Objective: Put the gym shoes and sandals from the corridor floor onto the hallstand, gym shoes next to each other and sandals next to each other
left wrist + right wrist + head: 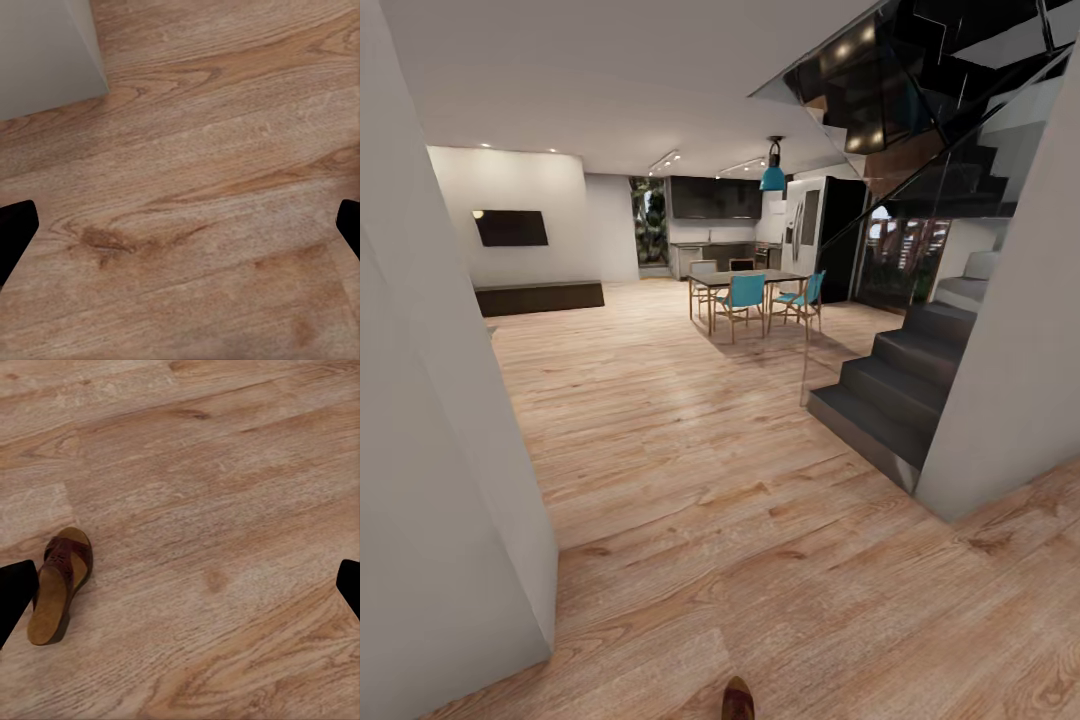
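Observation:
A dark brown sandal (60,583) with a tan sole lies flat on the wood-plank corridor floor (225,510) in the right wrist view. Its tip also peeks in at the near edge of the head view as a brown sandal (737,698). My right gripper (180,592) hangs open above the floor, beside the sandal and not touching it, with its black fingertips (15,596) at the frame's sides. My left gripper (180,229) is open too, over bare floor (195,187), with nothing between its fingertips (13,232). The gym shoes and the hallstand are out of view.
A grey wall corner (450,480) stands close on the left, and its base (45,52) appears in the left wrist view. Dark stairs (900,390) and a grey wall (1010,350) rise on the right. A dining table with teal chairs (755,295) stands far ahead.

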Tool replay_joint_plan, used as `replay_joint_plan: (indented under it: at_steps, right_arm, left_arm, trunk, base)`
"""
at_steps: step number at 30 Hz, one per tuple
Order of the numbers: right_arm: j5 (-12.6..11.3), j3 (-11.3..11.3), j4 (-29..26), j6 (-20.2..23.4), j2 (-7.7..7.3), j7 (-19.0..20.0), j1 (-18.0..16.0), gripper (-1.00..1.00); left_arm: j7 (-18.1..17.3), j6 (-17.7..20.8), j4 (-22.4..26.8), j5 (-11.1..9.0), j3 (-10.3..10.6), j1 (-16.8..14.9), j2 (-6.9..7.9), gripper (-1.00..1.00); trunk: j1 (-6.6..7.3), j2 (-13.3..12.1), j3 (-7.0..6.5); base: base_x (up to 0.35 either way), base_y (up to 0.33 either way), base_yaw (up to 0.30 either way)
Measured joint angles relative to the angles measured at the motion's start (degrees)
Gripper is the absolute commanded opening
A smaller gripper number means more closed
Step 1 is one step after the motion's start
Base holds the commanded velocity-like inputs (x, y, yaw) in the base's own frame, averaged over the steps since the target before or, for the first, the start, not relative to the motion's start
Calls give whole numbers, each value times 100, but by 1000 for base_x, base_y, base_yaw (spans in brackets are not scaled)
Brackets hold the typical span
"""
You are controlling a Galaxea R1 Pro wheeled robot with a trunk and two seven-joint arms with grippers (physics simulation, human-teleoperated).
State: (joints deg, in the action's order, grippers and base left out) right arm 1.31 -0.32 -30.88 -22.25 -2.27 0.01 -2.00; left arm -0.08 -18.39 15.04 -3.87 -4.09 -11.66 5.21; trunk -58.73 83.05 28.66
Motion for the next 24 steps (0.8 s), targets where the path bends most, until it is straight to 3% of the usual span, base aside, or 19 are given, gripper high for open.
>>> replay_joint_plan:
  at_steps: [11,20,23,24]
  right_arm:
    - [-1,0,-146,17,-1,-20,-8,100]
    - [3,0,-882,174,5,-30,-93,100]
    - [4,0,-1064,459,6,-32,-216,100]
    - [3,0,-1148,760,8,-32,-343,100]
  left_arm:
    - [-7,22,68,4,-8,-89,-7,100]
    - [-72,128,279,128,13,-700,-58,100]
    - [-154,238,300,247,30,-949,-82,100]
    - [-219,364,311,337,40,-1107,-97,100]
  trunk:
    - [0,0,0]
    - [0,0,-1]
    - [0,0,-1]
    - [0,0,-2]
  base:
    - [0,10,0]
    - [0,1,0]
    - [0,0,0]
    - [0,0,0]
